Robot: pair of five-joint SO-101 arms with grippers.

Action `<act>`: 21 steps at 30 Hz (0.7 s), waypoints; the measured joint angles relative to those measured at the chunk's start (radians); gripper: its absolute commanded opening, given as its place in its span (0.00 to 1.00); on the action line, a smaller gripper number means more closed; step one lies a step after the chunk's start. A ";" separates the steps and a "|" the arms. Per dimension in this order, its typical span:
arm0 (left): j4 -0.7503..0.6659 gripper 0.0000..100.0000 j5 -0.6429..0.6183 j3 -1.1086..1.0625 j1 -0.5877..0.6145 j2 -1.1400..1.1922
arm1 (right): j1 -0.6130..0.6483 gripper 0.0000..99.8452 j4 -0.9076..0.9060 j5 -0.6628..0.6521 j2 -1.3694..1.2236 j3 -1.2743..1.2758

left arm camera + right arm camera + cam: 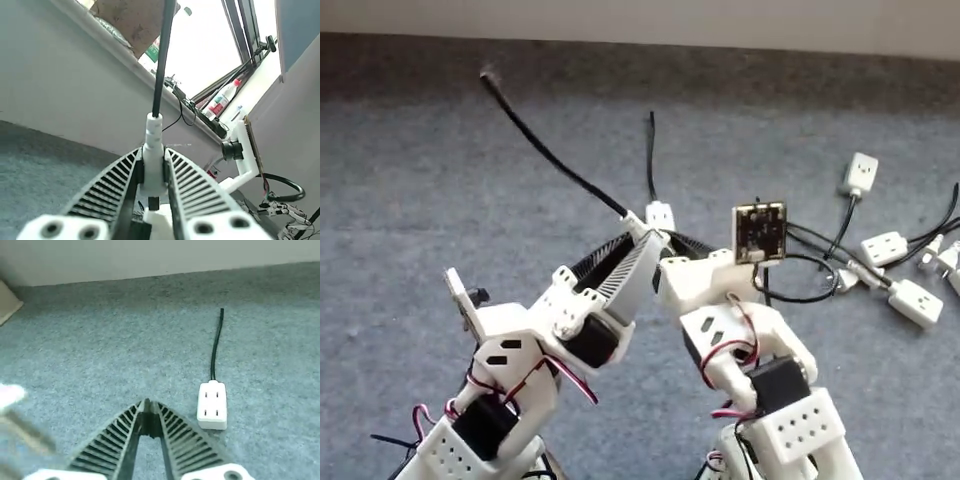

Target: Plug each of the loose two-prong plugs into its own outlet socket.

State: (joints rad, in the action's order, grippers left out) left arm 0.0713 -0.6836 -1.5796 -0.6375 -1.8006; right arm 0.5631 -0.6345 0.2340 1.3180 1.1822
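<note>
Nearest the arms' bases, the left gripper (152,154) is clamped on the white body of a plug (152,131). Its 2 ribbed fingers (112,185) press on either side, and the black cord (161,60) rises out of the back of the plug. In the high view that cord (550,155) trails away up and to the left over the grey table (440,200). The plug (634,221) sits at the tip of the left gripper (638,232), lifted off the surface. Gripping the body rather than the cord probably leaves the prongs free and gives firm control of their angle. The right gripper (145,407) is closed with nothing between its fingers, its tip well above the table. Just beyond it lies 1 white socket (212,406) with slots facing up and a short cord (216,347) running away from it. In the high view this socket (660,214) sits right by both gripper tips, so it looks like the target. The closed right gripper may be meant to brace or nudge it, though they do not touch yet. A blurred white shape (12,395) at the edge of the right wrist view may be the held plug. Farther off to the right, 3 other sockets (883,247) lie in a tangle of black cords with what look like loose plugs (932,256), well apart from the arms and not yet mated.
</note>
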 measured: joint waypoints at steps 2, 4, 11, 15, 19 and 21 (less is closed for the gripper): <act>-0.046 0.01 0.043 -0.003 -0.003 0.002 | 0.057 0.01 -0.018 -0.040 0.061 0.000; -0.069 0.01 0.074 -0.006 -0.006 0.002 | 0.101 0.01 -0.026 -0.066 0.120 0.014; -0.069 0.01 0.091 -0.034 -0.002 0.002 | 0.144 0.01 -0.043 -0.110 0.170 0.020; -0.069 0.01 0.091 -0.035 -0.002 0.002 | 0.138 0.01 -0.043 -0.115 0.109 0.017; -0.069 0.01 0.091 -0.035 -0.002 0.002 | 0.101 0.01 -0.043 -0.115 0.017 -0.037; -0.066 0.01 0.091 -0.035 -0.002 0.002 | 0.086 0.01 -0.043 -0.115 -0.031 -0.066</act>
State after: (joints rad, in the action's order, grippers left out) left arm 0.0054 -0.5930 -1.6149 -0.6391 -1.7990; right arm 0.6490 -0.6774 0.1189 1.2873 1.1162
